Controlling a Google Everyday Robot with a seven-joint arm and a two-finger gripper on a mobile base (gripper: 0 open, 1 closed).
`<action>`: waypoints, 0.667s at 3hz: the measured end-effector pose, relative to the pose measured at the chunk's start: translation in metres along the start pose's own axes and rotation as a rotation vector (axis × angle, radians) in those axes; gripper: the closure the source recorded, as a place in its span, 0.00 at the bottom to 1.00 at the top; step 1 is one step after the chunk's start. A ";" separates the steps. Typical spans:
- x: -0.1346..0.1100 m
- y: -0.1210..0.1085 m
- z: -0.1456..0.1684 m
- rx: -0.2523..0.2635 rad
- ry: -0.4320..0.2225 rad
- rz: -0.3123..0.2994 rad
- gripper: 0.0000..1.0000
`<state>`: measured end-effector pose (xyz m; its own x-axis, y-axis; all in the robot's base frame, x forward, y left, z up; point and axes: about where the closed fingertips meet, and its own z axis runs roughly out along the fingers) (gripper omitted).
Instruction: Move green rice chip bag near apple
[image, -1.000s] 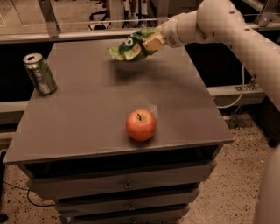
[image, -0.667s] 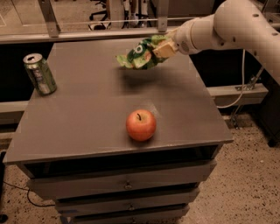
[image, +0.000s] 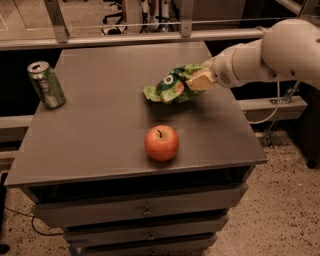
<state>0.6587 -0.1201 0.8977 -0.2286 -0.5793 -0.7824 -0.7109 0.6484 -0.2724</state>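
Grey tabletop (image: 110, 120), with the green rice chip bag (image: 167, 87) crumpled low over its right-centre part; contact with the surface unclear. Clamped on the bag's right end, the gripper (image: 199, 81), fingers closed on the foil, at the tip of a white arm (image: 270, 52) reaching in from the right. In front of the bag, the apple (image: 161, 143), near but apart. Green-silver can (image: 46, 85) upright by the left edge, well apart from both.
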 end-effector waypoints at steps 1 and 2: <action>0.013 0.016 -0.012 0.016 0.037 0.019 1.00; 0.020 0.023 -0.020 0.037 0.071 0.036 0.82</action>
<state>0.6245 -0.1260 0.8869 -0.3009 -0.5881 -0.7507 -0.6764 0.6865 -0.2668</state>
